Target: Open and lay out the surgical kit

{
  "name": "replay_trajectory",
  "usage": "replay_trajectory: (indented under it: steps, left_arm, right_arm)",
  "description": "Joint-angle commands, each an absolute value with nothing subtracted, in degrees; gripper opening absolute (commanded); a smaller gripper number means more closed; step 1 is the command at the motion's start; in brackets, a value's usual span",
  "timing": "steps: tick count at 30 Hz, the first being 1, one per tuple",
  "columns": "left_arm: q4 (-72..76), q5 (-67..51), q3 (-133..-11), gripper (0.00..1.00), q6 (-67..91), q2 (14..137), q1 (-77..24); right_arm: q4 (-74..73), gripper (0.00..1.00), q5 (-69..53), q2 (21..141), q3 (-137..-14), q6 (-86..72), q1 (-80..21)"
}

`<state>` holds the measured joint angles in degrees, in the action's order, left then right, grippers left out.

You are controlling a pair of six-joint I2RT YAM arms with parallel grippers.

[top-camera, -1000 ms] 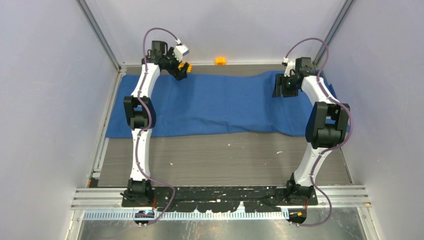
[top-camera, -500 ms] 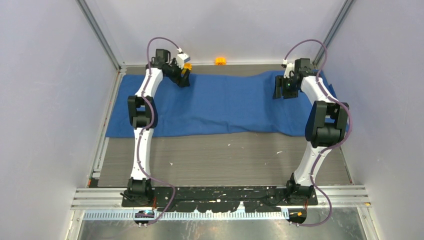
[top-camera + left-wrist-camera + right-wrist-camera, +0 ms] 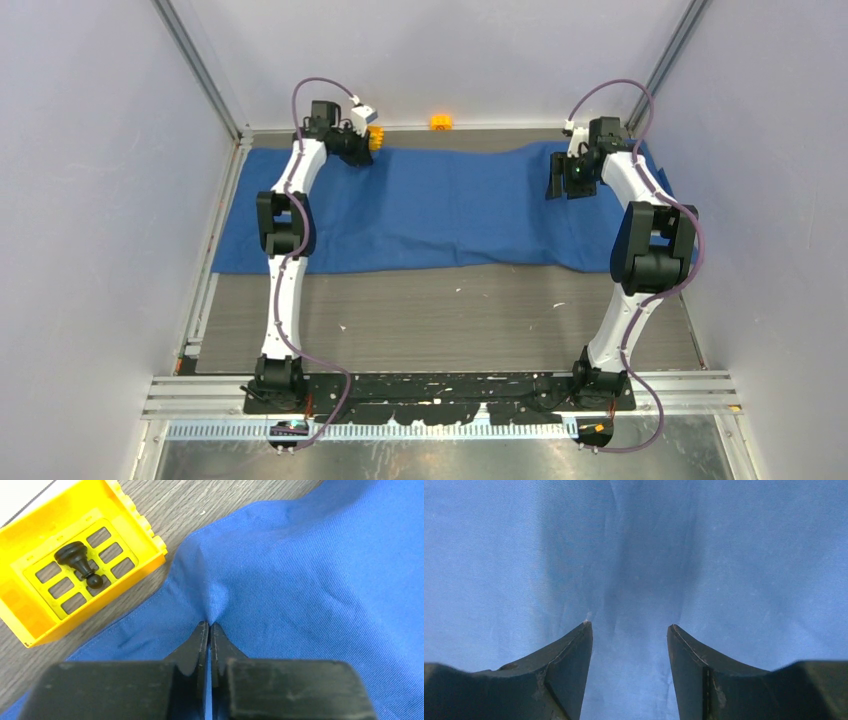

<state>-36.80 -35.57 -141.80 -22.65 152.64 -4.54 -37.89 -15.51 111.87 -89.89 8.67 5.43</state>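
The surgical kit's large blue cloth wrap (image 3: 440, 210) lies spread across the far half of the table, showing only low ripples. At the cloth's far left edge, my left gripper (image 3: 358, 155) is shut on a pinched fold of it. The left wrist view shows the fabric (image 3: 300, 580) puckering up into the closed gripper (image 3: 209, 625), with a strip of blue between the jaws. Over the cloth's far right end my right gripper (image 3: 563, 185) hangs open. Between its spread fingers, the right gripper (image 3: 630, 626) shows only blue cloth (image 3: 634, 555), and nothing is held.
An open yellow bin (image 3: 85, 565) with a black chess pawn in it sits on the bare wood just beyond the cloth's edge, beside my left gripper; it also shows from above. A small orange block (image 3: 440, 122) lies by the back wall. Grey walls close in both sides.
My left gripper dropped onto the cloth's far left edge beside the yellow bin and closed on a fold. The right arm stayed still.
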Motion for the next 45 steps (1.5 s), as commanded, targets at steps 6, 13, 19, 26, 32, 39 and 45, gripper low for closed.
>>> replay_trajectory:
  steps: [6,13,19,26,32,39,45]
  left_arm:
    - [-30.2,-36.8,-138.2,0.00,-19.5,146.0,-4.2]
    - [-28.8,-39.2,-133.0,0.00,-19.7,138.1,-4.2]
    - [-30.6,-43.0,-124.8,0.00,-23.4,129.9,-4.2]
    - [-44.5,-45.6,-115.2,0.00,-37.2,120.0,-4.9]
    - [-56.9,-42.2,-102.7,0.00,-49.0,112.1,-8.0]
    - [-57.5,-33.9,-90.3,0.00,-51.9,105.7,-13.9]
    - [-56.2,-31.3,-95.8,0.29,-43.7,107.2,-13.6]
  right_arm:
    - [-38.3,0.61,-15.0,110.2,-92.8,9.2,5.5]
    - [-38.7,0.61,-14.9,109.3,-93.4,9.3,5.6]
    - [-38.6,0.61,-15.2,108.7,-94.2,9.4,5.5]
    - [-38.8,0.61,-15.3,108.2,-94.9,9.4,5.5]
    - [-38.9,0.61,-15.2,108.0,-94.8,9.6,5.5]
    - [-38.9,0.61,-15.2,108.0,-94.2,9.9,5.5]
    - [-39.0,0.61,-15.6,107.7,-93.7,10.1,5.5]
